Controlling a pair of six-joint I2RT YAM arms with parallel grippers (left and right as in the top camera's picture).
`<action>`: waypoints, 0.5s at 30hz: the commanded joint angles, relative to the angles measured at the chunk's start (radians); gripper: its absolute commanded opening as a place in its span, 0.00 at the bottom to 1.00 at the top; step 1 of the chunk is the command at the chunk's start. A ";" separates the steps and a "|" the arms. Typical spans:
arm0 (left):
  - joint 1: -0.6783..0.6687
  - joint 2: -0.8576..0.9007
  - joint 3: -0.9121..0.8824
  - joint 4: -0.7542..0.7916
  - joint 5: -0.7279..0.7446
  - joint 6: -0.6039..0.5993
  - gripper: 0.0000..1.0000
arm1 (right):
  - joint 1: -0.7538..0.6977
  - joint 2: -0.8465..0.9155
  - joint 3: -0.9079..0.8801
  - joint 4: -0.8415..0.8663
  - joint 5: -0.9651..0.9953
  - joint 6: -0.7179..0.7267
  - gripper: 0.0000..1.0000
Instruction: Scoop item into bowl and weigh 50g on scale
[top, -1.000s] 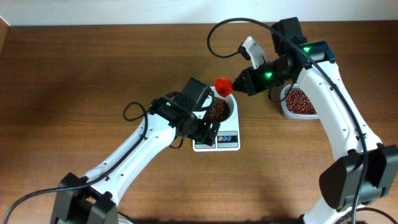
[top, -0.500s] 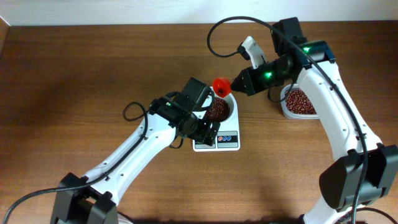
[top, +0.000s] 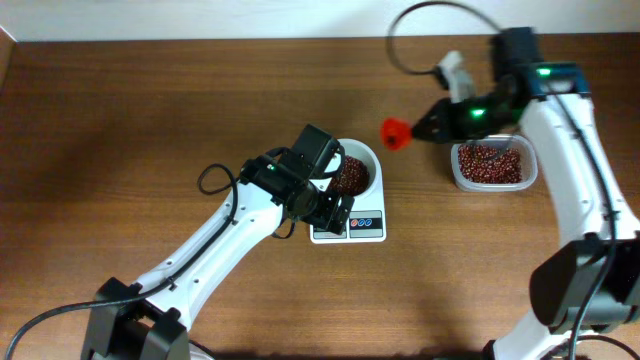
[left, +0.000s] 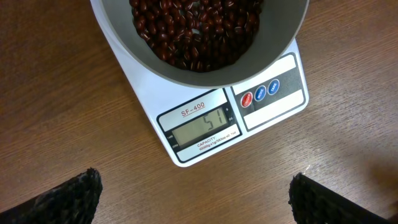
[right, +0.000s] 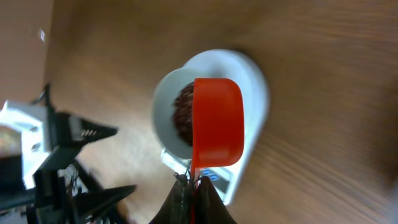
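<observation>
The white bowl (top: 355, 175) holds a heap of dark red beans (top: 349, 177) and stands on the white scale (top: 350, 226). In the left wrist view the scale (left: 273, 115) has a display reading 51, below the bowl (left: 137, 53) of beans (left: 193, 28). My left gripper (left: 196, 202) is open and empty over the wood in front of the scale. My right gripper (top: 432, 125) is shut on the handle of a red scoop (top: 395, 131), held in the air between the bowl and the tub. The scoop (right: 216, 121) shows no beans in the right wrist view.
A clear plastic tub (top: 490, 165) of the same beans stands right of the scale, under my right arm. The left arm lies across the table's middle beside the scale. Bare wood lies to the left and in front.
My right gripper has drawn the red scoop away from over the bowl, to the right toward the tub. The left arm, bowl and scale have not moved.
</observation>
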 joint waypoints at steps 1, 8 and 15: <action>-0.003 0.007 0.000 -0.001 0.000 0.016 0.99 | -0.143 -0.035 0.023 -0.012 0.090 0.031 0.04; -0.003 0.007 0.000 -0.001 0.000 0.016 0.99 | -0.159 -0.035 0.023 -0.070 0.749 0.258 0.04; -0.003 0.007 0.000 -0.001 0.000 0.016 0.99 | 0.043 -0.035 0.023 -0.059 1.154 0.258 0.05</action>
